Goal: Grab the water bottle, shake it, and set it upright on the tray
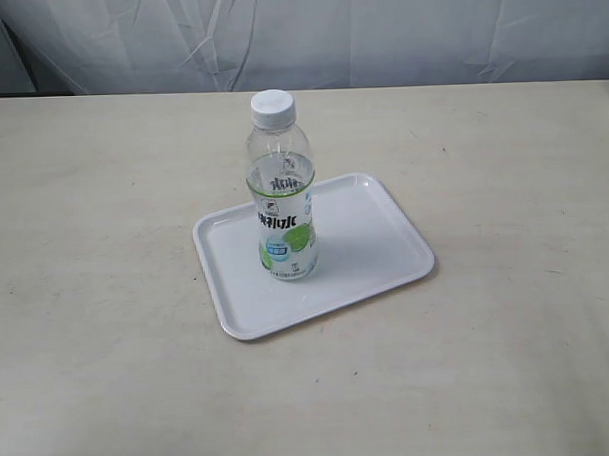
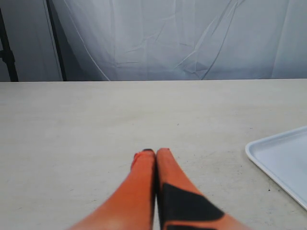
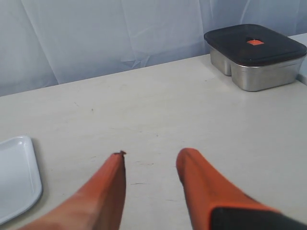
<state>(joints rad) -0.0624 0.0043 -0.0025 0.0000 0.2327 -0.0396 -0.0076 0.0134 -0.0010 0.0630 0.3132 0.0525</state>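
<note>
The water bottle, clear with a white cap and a white-and-green label, stands upright on the white tray in the exterior view. Neither arm shows in that view. In the left wrist view my left gripper has its orange fingers pressed together over bare table, with a corner of the tray off to one side. In the right wrist view my right gripper is open with nothing between its fingers, and the tray's edge lies beside it. The bottle is out of both wrist views.
A metal container with a dark lid stands on the table near the white curtain backdrop in the right wrist view. The beige table extends all around the tray.
</note>
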